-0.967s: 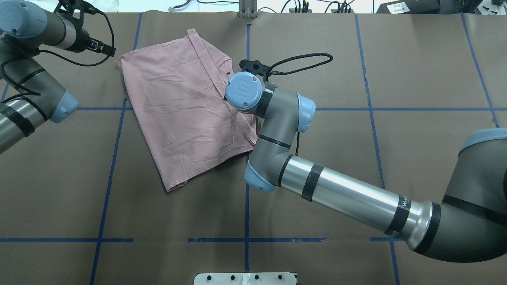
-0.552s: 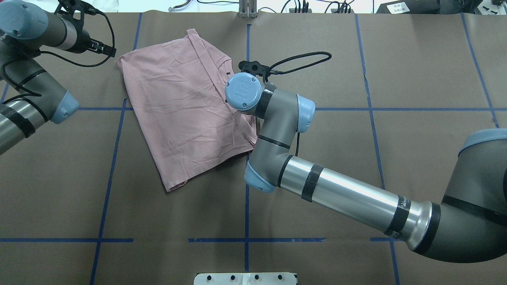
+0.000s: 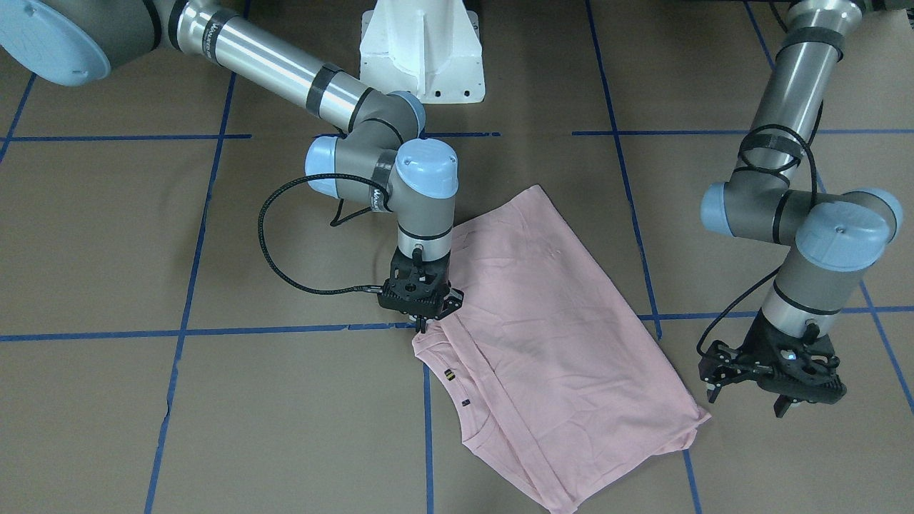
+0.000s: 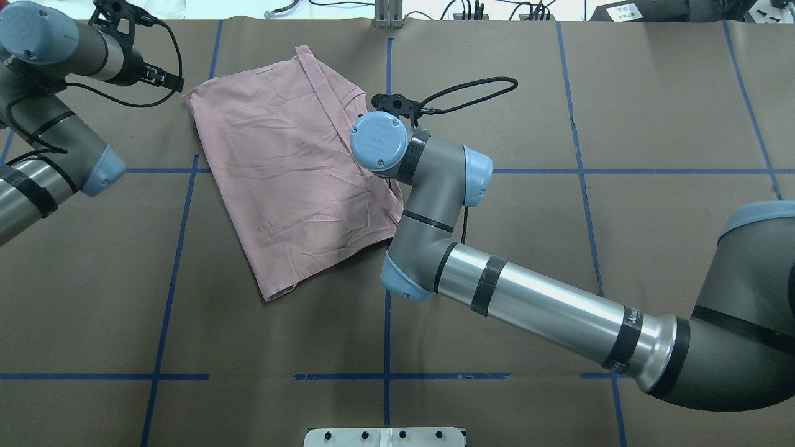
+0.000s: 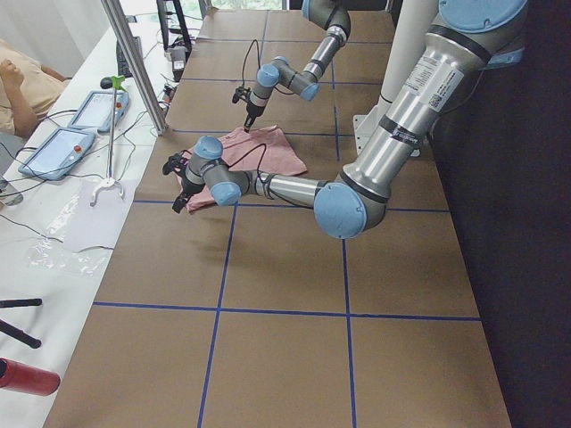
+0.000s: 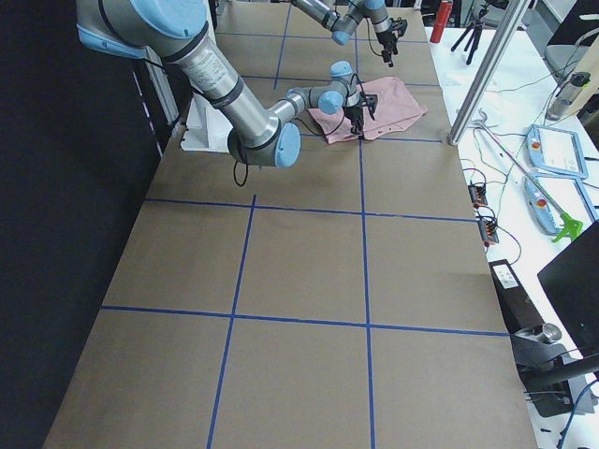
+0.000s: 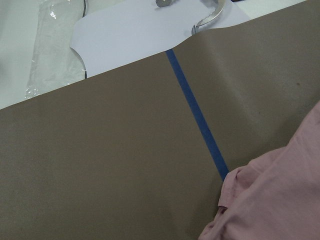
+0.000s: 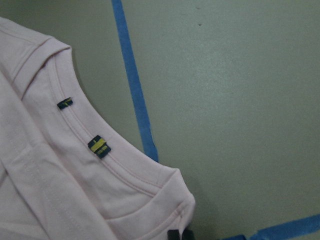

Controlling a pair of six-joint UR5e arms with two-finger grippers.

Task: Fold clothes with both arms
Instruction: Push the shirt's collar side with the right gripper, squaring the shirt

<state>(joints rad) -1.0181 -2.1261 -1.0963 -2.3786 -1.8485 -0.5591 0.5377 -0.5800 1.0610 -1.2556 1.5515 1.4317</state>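
The pale pink T-shirt [image 4: 286, 167] lies folded on the brown table, collar end at the far side; it also shows in the front-facing view [image 3: 557, 343]. My right gripper [image 3: 422, 325] points steeply down at the shoulder corner next to the collar. Its fingertips [image 8: 180, 234] are closed together on that corner of the shirt [image 8: 60, 170]. Two small collar tags show beside it. My left gripper [image 3: 745, 402] is open and empty, hovering just off the shirt's other far corner [image 7: 280, 205]. The print is hidden.
Blue tape lines [image 4: 386, 62] cross the brown table cover. The white pedestal [image 3: 421, 50] stands at the robot's side. A black cable [image 3: 278, 264] loops off the right wrist. White paper [image 7: 125, 35], tablets [image 5: 58, 147] and a metal post [image 5: 134, 62] lie beyond the far edge.
My right wrist has stayed almost still over the shirt's shoulder. The left gripper has edged a little toward the shirt's corner. The shirt has barely moved.
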